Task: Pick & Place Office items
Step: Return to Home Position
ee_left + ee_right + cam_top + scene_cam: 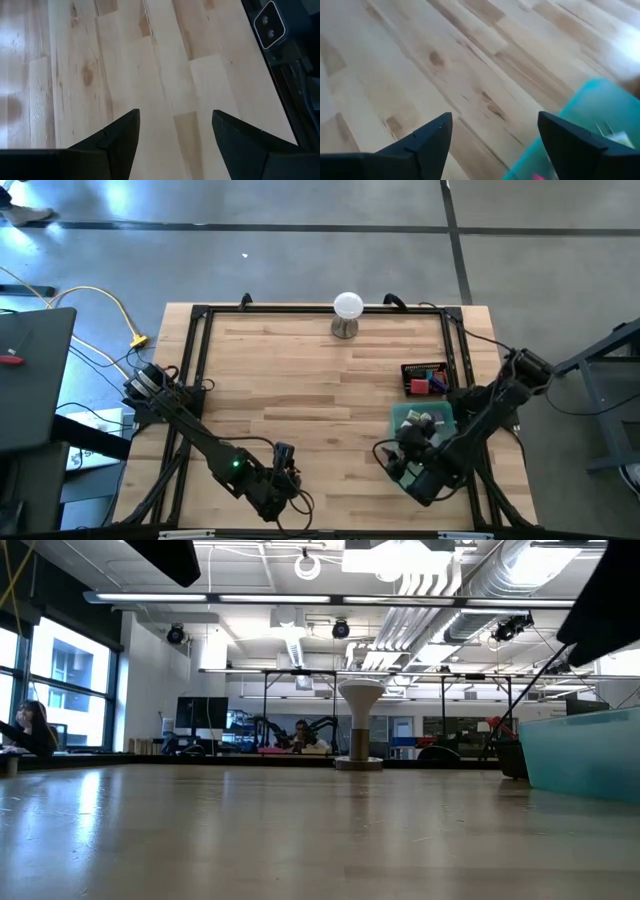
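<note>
Across the middle of my screen lies the wooden counter [320, 400], edged by a black frame [200, 315]. On the left side, the left arm [200, 442] runs from its base toward the near edge. Its pincer [175, 117] sits over bare wood with both fingers spread wide and nothing between them. On the right side, the right arm [490, 410] angles in from the far right toward the near edge. Its pincer [495, 119] hangs beside the near left corner of the green tray [398, 416], also spread and empty.

That tray stands on the right half of the counter. The office items [418, 423] are heaped inside it, but I can't tell the pieces apart from above. Just beyond the tray, on its far side, is a small black box [425, 368] holding a red piece [418, 386] and a purple piece [437, 383].

At the far edge, near the centre, the white flared piece sits on its metal stand [344, 330], well apart from everything else.

In the room behind the counter, one person [30, 727] sits at far left and another person [301, 735] sits farther back near the middle.
</note>
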